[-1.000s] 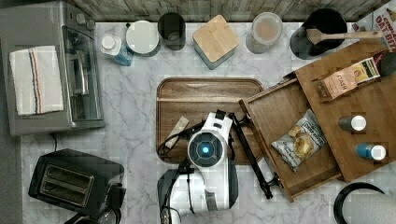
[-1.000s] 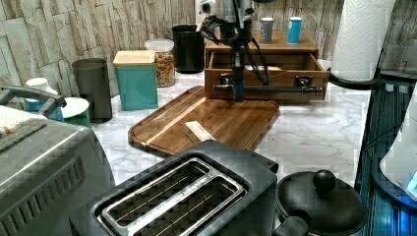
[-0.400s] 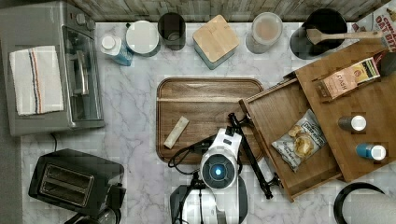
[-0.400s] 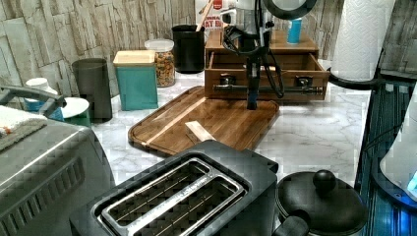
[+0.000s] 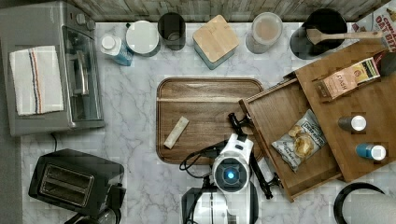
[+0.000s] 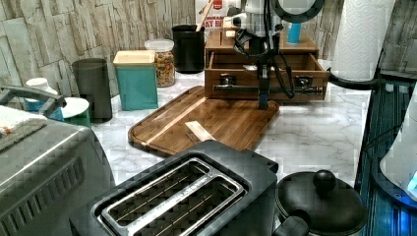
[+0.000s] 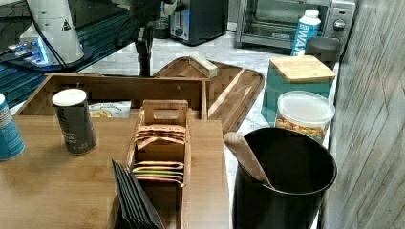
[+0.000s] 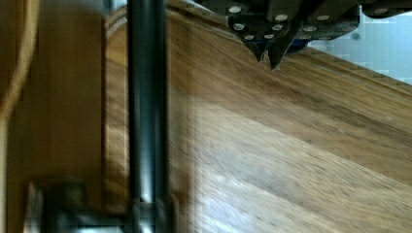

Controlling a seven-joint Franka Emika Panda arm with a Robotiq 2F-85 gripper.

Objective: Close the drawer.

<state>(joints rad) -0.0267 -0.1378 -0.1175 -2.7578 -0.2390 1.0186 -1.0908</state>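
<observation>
The drawer (image 5: 275,116) is a shallow light-wood box pulled out from under the cabinet top (image 5: 369,98), with a chip bag (image 5: 301,140) lying in it. A black bar handle (image 6: 236,88) runs along its front (image 6: 295,81). My gripper (image 6: 264,101) hangs point-down just in front of that handle, over the edge of the dark wooden tray (image 5: 205,107). In the wrist view the fingertips (image 8: 268,57) meet with nothing between them, and the handle bar (image 8: 145,97) stands off to one side, apart from them. From the right view the gripper (image 7: 143,64) sits beyond the drawer's front wall (image 7: 124,90).
A small pale block (image 5: 176,132) lies on the tray. A black toaster (image 5: 74,182) and toaster oven (image 5: 46,65) stand at the top view's left. Canisters (image 5: 215,39) line the back wall. Two cans (image 5: 352,123) and a tea box (image 5: 345,79) sit on the cabinet top.
The arm has swung from over the tray toward the top view's right, bringing the gripper up to the drawer's front. The drawer has not moved.
</observation>
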